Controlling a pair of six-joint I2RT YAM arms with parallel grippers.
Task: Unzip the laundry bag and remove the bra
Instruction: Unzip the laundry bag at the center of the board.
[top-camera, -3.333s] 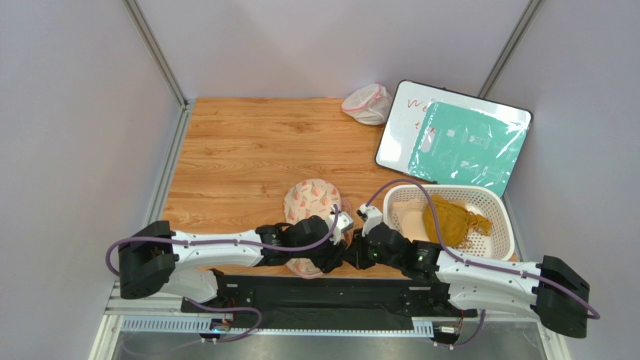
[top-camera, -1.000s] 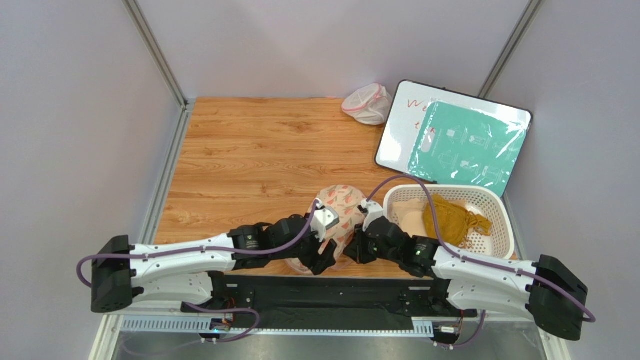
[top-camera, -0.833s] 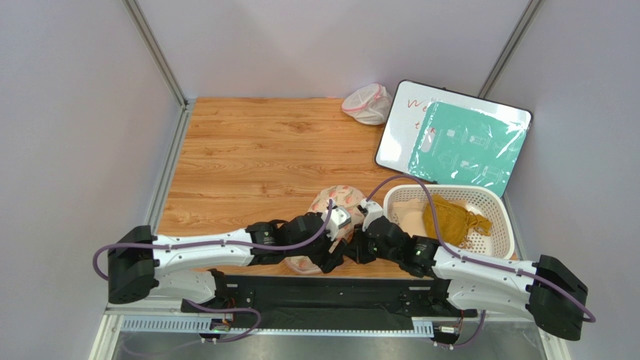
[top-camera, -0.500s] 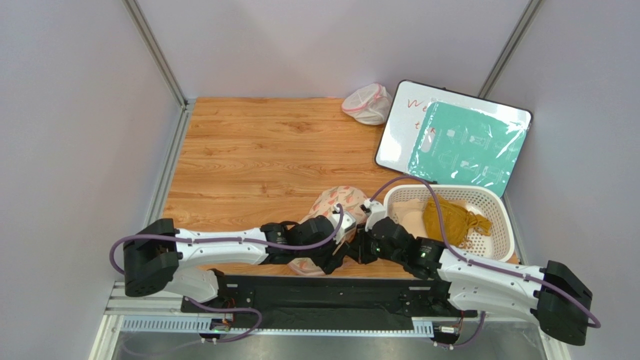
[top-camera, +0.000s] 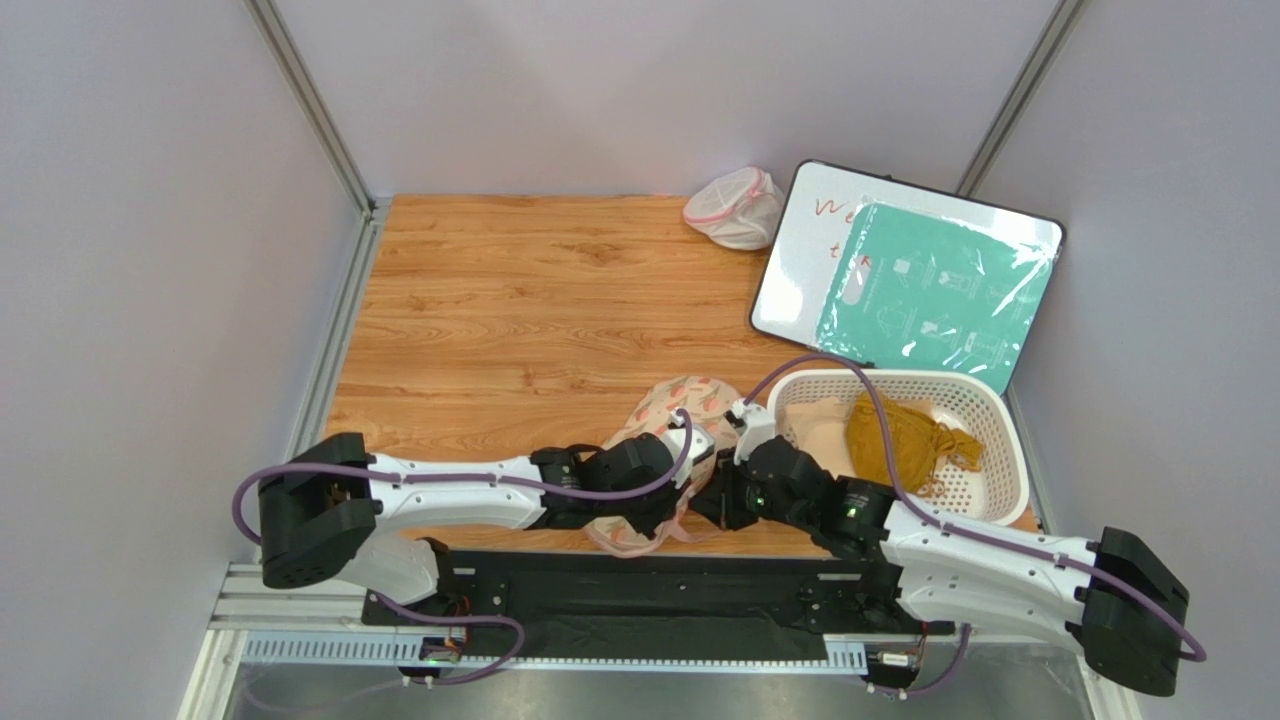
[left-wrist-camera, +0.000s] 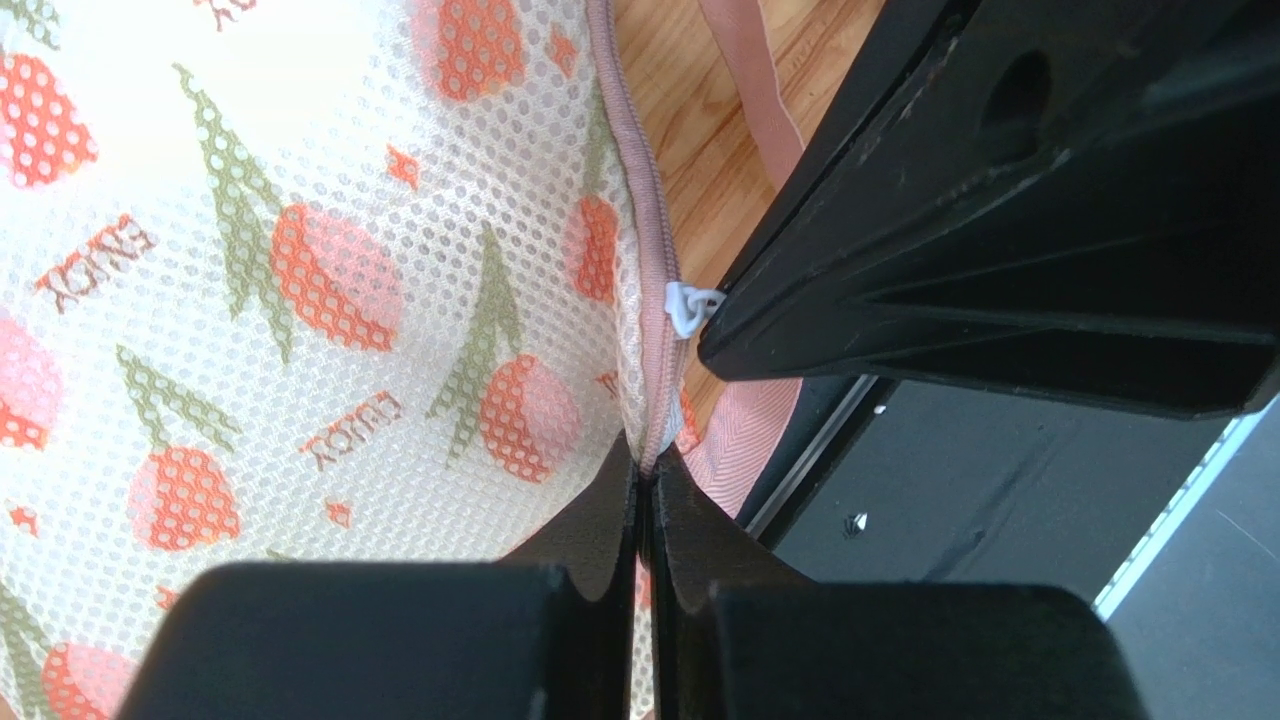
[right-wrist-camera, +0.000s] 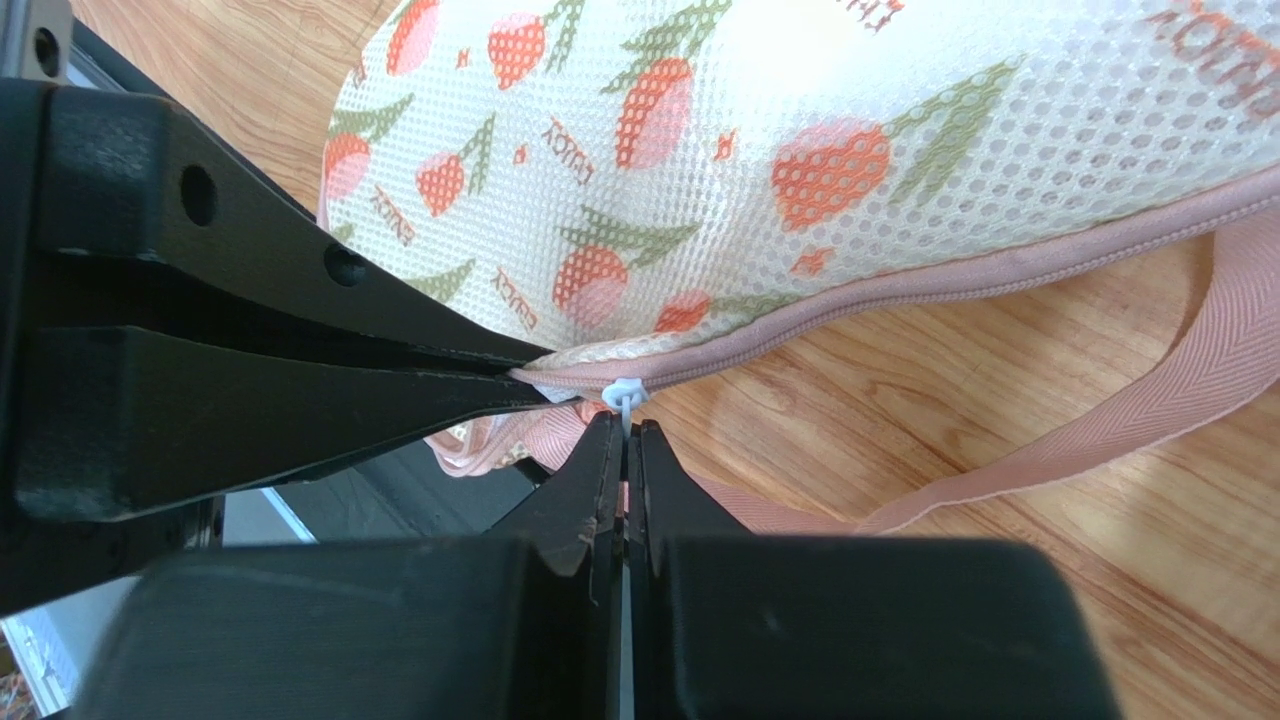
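Note:
The laundry bag (top-camera: 679, 408), cream mesh with an orange-pink and green print and pink edging, lies crumpled near the table's front edge between my two arms. My left gripper (left-wrist-camera: 649, 468) is shut on the bag's pink zipper edge (left-wrist-camera: 631, 225), just below the slider. My right gripper (right-wrist-camera: 624, 435) is shut on the small white zipper pull (right-wrist-camera: 621, 396), its fingers (left-wrist-camera: 962, 225) crossing the left wrist view. From above, the left gripper (top-camera: 679, 489) and right gripper (top-camera: 717, 489) meet tip to tip at the bag's near edge. The zipper looks closed. The bra is hidden.
A pink strap (right-wrist-camera: 1082, 428) of the bag trails over the wooden table (top-camera: 511, 300). A white basket (top-camera: 1004, 450) with a mustard cloth (top-camera: 902, 435) stands to the right. Behind it lie a whiteboard (top-camera: 804, 255) and a small white mesh pouch (top-camera: 733, 207).
My left gripper was open a second ago and has closed on the bag's zipper edge. The left arm has moved right and closer to the right gripper, and the bag has bunched up.

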